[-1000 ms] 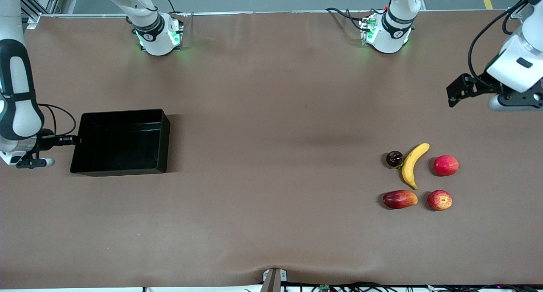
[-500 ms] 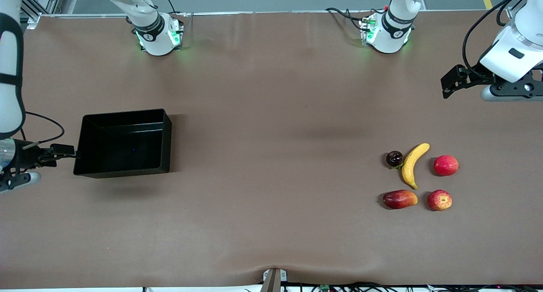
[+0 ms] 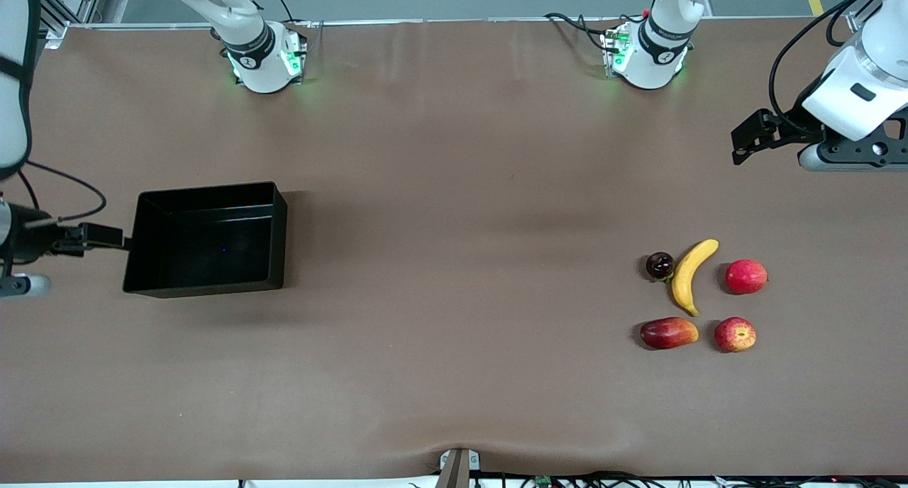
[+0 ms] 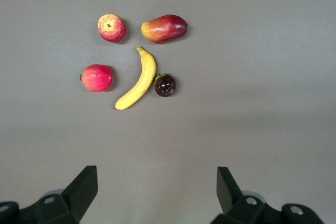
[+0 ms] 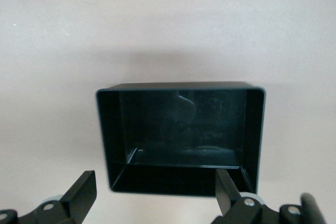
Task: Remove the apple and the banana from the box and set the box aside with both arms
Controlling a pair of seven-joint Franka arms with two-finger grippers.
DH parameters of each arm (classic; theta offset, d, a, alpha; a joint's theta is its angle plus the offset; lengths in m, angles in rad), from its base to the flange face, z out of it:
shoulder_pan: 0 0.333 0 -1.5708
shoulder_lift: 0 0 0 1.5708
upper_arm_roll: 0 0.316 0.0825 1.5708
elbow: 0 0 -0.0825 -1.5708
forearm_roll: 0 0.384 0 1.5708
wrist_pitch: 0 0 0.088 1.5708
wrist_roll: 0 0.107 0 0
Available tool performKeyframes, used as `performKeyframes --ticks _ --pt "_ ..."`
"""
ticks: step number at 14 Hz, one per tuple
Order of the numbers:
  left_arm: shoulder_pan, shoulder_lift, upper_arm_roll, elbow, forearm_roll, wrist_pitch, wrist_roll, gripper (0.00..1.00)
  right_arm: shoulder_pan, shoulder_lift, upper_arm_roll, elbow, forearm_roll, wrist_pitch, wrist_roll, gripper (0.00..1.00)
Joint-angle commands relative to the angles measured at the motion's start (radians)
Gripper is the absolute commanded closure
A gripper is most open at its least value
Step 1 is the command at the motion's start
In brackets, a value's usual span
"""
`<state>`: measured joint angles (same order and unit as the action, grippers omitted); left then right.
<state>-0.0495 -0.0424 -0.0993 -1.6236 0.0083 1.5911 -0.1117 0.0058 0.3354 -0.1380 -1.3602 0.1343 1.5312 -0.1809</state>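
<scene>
The box (image 3: 206,240) looks like glossy black plastic, its inner walls mirror-like in the right wrist view. The table (image 3: 454,374) wears a matt brown covering, faintly creased. The banana (image 3: 691,275) has a smooth satin skin; the apple (image 3: 735,334) at its 5 o'clock shines slightly.

— Was there room around the banana (image 3: 692,276)?
— Little. A dark round fruit (image 3: 660,264) touched one flank; the apple (image 3: 735,334) and a mango-like fruit (image 3: 668,333) crowded its nearer tip, and a plain red fruit (image 3: 745,276) lay beside it.
— And the box (image 3: 206,237)?
— It stood well apart, its open top unobstructed.
</scene>
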Motion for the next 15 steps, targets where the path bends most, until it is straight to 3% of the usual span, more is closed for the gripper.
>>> performKeyframes --ticks 1,4,5,8,10,12,15 --pt "0.003 -0.001 0.006 -0.005 -0.016 0.013 -0.003 0.00 0.089 -0.100 -0.002 -0.008 -0.126 -0.069 0.054 0.00" --pt "0.002 0.001 0.007 -0.005 -0.016 0.026 -0.009 0.00 0.085 -0.139 -0.023 -0.003 -0.157 -0.092 -0.154 0.00" --pt "0.002 0.001 0.006 -0.004 -0.016 0.027 -0.011 0.00 0.070 -0.183 -0.026 -0.013 -0.157 -0.158 -0.195 0.00" --pt "0.002 -0.002 0.006 -0.007 -0.014 0.026 -0.011 0.00 0.079 -0.260 -0.018 -0.025 -0.154 -0.247 0.012 0.00" --pt "0.002 -0.002 0.007 -0.007 -0.014 0.026 -0.013 0.00 0.083 -0.305 -0.017 -0.037 -0.154 -0.278 0.034 0.00" --pt "-0.001 -0.001 0.006 -0.001 -0.014 0.026 -0.014 0.00 0.080 -0.384 -0.020 -0.138 -0.154 -0.205 0.026 0.00" --pt "-0.001 0.007 0.006 0.005 -0.013 0.026 -0.010 0.00 0.082 -0.386 -0.020 -0.151 -0.154 -0.197 0.027 0.00"
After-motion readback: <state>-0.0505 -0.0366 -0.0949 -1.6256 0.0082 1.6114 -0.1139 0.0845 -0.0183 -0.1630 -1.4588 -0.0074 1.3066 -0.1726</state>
